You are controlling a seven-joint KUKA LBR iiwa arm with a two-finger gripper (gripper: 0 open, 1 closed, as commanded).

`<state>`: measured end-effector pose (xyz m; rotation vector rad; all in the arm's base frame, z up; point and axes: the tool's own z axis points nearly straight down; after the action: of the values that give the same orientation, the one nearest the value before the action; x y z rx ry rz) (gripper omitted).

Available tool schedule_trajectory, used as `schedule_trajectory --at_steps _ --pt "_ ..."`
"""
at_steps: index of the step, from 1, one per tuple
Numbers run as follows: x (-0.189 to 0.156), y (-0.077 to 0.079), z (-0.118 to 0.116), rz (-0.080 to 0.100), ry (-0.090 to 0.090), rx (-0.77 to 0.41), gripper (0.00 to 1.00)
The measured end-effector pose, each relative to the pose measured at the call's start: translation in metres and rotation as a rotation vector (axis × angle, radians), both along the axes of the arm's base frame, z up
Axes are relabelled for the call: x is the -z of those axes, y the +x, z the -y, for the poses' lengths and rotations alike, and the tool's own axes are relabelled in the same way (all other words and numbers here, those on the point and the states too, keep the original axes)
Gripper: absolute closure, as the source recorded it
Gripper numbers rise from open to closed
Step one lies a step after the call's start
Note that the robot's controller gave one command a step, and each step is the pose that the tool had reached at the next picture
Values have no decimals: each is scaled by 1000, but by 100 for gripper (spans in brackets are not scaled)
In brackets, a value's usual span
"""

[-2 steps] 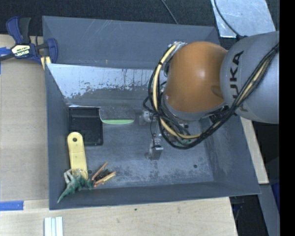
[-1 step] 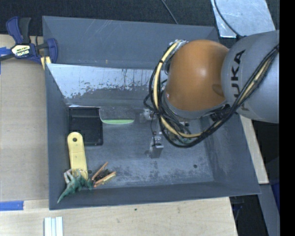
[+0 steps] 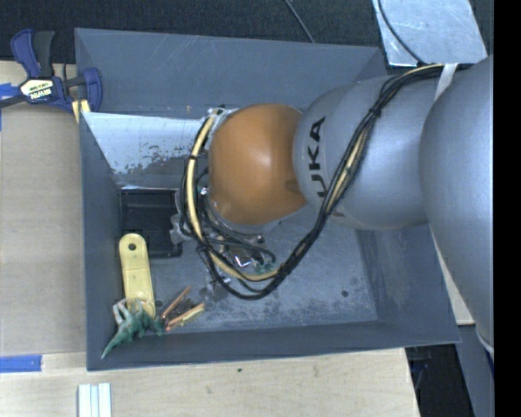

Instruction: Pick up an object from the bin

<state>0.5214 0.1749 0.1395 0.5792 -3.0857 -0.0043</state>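
My gripper [image 3: 214,285] hangs low over the bin's floor near the front, under the arm's orange dome and its cables. Just left of its tip lie a few thin orange-brown sticks [image 3: 181,309]. A green toy creature [image 3: 130,327] lies at their left end in the front left corner. A flat yellow piece with a hole at its top [image 3: 135,273] lies lengthwise above the toy. A black box [image 3: 149,218] rests by the left wall, partly under the cables. Nothing shows in the gripper's grasp.
The arm and its dome cover the bin's middle and right back. A bare stretch of floor shows at the front right.
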Motion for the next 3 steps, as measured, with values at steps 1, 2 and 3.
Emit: schedule_trajectory --at_steps 1,2,3 --pt "-16 -27 -1 7 -2 -70 0" --pt "2 -25 -31 9 2 -551 0" --pt "62 -32 -23 6 -9 -360 0"
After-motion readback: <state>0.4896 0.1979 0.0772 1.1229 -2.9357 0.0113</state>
